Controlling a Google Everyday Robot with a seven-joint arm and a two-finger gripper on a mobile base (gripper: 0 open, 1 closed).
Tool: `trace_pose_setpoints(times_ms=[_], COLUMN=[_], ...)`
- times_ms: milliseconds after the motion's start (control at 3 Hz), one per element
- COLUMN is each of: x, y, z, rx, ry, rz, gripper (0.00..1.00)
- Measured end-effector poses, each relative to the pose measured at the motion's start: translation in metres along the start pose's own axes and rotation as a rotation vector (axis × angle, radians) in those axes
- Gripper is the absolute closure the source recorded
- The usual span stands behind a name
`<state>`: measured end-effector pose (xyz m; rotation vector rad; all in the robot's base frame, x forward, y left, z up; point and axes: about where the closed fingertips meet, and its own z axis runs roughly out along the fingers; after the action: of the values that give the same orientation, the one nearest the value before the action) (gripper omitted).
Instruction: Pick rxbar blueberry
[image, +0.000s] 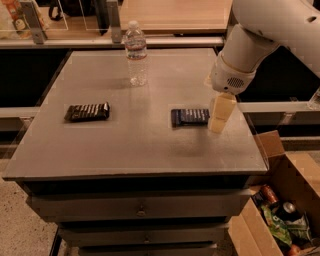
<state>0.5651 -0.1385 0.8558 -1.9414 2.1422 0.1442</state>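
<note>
The rxbar blueberry (189, 117) is a flat navy-blue bar with pale lettering, lying on the grey table (150, 145) right of centre. My gripper (218, 122) hangs from the white arm just right of the bar, its cream-coloured fingers (221, 112) pointing down over the bar's right end. The bar still lies flat on the table. A dark brown-black bar with white stripes (87, 111) lies at the left.
A clear water bottle (136, 53) stands at the back of the table. An open cardboard box (280, 200) with cans and packets sits on the floor at the right. A wooden counter (170, 15) is behind. Drawers (142, 210) are below the table top.
</note>
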Motion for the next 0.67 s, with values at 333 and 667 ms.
trace_pose_setpoints(times_ms=[333, 667], x=[0.001, 0.003], y=[-0.003, -0.006], z=[0.015, 0.028], rx=[-0.020, -0.035], ry=[-0.026, -0.040], rz=[-0.004, -0.001], gripper=[0.00, 0.00])
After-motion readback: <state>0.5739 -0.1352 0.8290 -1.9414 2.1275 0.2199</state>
